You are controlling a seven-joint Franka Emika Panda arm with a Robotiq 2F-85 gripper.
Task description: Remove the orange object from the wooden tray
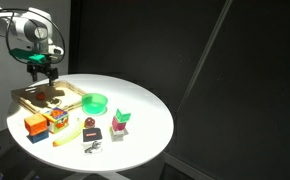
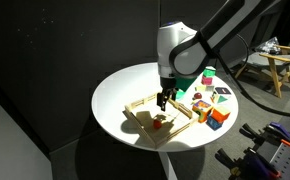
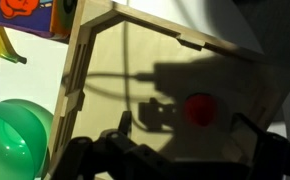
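Gripper (image 1: 42,70) hovers over wooden tray (image 3: 73,70) — orange object (image 3: 198,108) inside.

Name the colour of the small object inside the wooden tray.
The small round object looks red-orange; clearest in wrist view.

Small object (image 3: 198,108) inside tray (image 3: 80,60), bowl (image 3: 10,140) just beside tray, claw (image 1: 41,77) above tray, all on table (image 1: 145,120).

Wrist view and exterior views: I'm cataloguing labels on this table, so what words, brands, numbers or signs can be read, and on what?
No text is readable anywhere.
Colourful printed box at the wrist view's top edge: an orange graphic only, no legible letters.
Small orange and blue boxes in an exterior view: prints too small to read.
Light wooden tray: no markings visible.
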